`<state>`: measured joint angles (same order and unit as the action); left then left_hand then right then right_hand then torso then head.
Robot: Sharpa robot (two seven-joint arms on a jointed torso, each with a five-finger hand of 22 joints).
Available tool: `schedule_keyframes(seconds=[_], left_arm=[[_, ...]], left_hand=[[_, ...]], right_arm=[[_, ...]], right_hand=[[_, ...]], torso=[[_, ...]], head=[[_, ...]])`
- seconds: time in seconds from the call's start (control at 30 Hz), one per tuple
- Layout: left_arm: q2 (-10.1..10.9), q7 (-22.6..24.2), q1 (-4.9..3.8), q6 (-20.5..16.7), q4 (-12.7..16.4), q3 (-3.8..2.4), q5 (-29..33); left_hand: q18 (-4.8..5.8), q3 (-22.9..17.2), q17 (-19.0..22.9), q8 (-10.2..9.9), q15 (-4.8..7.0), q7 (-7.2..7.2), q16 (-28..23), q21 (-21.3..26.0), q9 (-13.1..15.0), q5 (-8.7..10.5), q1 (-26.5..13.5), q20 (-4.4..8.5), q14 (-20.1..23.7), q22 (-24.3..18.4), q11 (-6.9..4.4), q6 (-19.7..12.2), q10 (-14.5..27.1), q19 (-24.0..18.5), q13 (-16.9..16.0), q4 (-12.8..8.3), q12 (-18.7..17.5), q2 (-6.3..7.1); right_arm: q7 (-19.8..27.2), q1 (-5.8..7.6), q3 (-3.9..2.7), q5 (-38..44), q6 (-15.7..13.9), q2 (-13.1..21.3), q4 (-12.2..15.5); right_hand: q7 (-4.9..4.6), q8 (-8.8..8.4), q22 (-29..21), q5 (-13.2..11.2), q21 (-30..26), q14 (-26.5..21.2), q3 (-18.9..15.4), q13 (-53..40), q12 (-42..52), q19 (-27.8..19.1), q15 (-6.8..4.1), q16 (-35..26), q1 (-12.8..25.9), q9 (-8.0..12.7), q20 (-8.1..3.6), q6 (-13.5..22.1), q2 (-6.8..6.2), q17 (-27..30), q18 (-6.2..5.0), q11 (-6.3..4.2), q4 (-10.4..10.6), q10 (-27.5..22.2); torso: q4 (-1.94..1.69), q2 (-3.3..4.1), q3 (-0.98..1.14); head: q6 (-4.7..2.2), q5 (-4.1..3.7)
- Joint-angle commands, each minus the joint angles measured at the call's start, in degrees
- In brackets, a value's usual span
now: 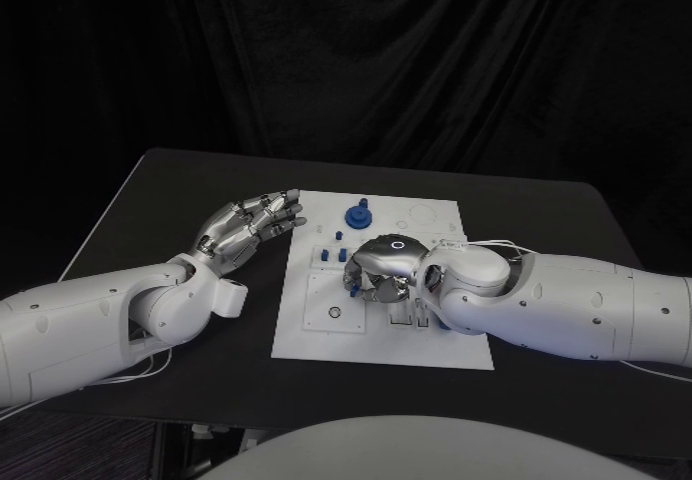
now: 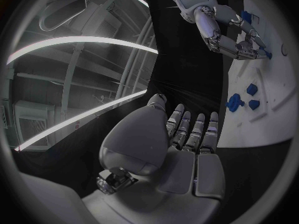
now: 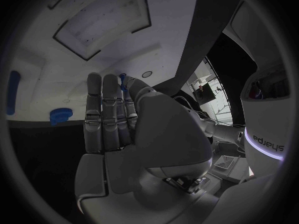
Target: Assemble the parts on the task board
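Head view / left hand: left hand is hovering at the task board's edge, fingers loosely apart and carrying nothing; its fingertips are sitting just beside the board's far corner on that side.
Head view / right hand: right hand is resting over the middle of the board, fingers curled downward. A small blue part is showing at its fingertips; cannot tell from here whether it is being pinched.
Head view / parts: a round blue part with a peg is standing beyond the right hand, near the board's far edge. Small blue pegs are standing between the two hands, just beside the right hand.

Left wrist view / left hand: fingers are lying straight, side by side, holding nothing. The board is lying past the fingertips, blue parts sitting on it.
Left wrist view / right hand: right hand is holding a blue piece above the board with its fingertips.

Right wrist view / right hand: fingers are extending together toward the board; a blue piece is peeking out at the fingertips, grip unclear. A round blue part is sitting beside the fingers.
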<state>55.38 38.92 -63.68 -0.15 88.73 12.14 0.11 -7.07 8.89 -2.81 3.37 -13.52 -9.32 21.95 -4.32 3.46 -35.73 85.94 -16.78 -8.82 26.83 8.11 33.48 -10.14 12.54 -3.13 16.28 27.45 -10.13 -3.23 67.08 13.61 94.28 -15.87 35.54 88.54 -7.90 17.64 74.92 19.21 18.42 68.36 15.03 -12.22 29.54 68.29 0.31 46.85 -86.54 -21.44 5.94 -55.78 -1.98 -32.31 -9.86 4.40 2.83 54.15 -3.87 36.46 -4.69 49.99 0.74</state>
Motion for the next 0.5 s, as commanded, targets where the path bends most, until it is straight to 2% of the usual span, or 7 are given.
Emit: schedule_keyframes(seconds=[0.03,0.5], left_arm=[[-0.2,1.2,0.09,1.0,0.0,-0.05,0.3],[-0.4,0.8,0.17,1.4,-0.3,-0.05,0.3]], left_hand=[[0.85,-0.4,0.0,0.3,-0.51,-0.11,0.2,-0.3,0.1,0.03,0.4,-0.04,0.1,0.1,0.34,0.0,0.0,0.3,-0.1,0.0,0.2,-0.22],[0.88,-0.4,0.0,0.3,-0.54,-0.13,0.2,-0.3,0.1,0.04,0.4,-0.04,0.1,0.0,0.37,0.0,0.0,0.3,-0.1,0.0,0.3,-0.29]], right_arm=[[-1.0,-0.15,0.02,0.4,1.7,0.0,-0.1],[-1.2,-0.42,0.14,0.4,2.8,-0.4,-0.9]], right_hand=[[0.01,0.17,1.4,0.0,0.4,-0.5,0.2,-0.1,-0.3,-0.2,0.0,0.4,0.6,0.0,0.11,-0.2,-0.01,-0.1,-0.43,0.18,0.0,0.3],[-0.08,-0.12,1.4,0.0,0.4,-0.8,0.3,0.0,-0.6,-0.3,0.08,0.5,0.7,0.0,0.15,0.2,-0.02,-0.2,-0.41,0.3,-0.1,0.0]], torso=[[-0.01,0.01,0.0],[0.0,0.0,-0.02]], head=[[0.01,0.05],[0.01,0.13]])
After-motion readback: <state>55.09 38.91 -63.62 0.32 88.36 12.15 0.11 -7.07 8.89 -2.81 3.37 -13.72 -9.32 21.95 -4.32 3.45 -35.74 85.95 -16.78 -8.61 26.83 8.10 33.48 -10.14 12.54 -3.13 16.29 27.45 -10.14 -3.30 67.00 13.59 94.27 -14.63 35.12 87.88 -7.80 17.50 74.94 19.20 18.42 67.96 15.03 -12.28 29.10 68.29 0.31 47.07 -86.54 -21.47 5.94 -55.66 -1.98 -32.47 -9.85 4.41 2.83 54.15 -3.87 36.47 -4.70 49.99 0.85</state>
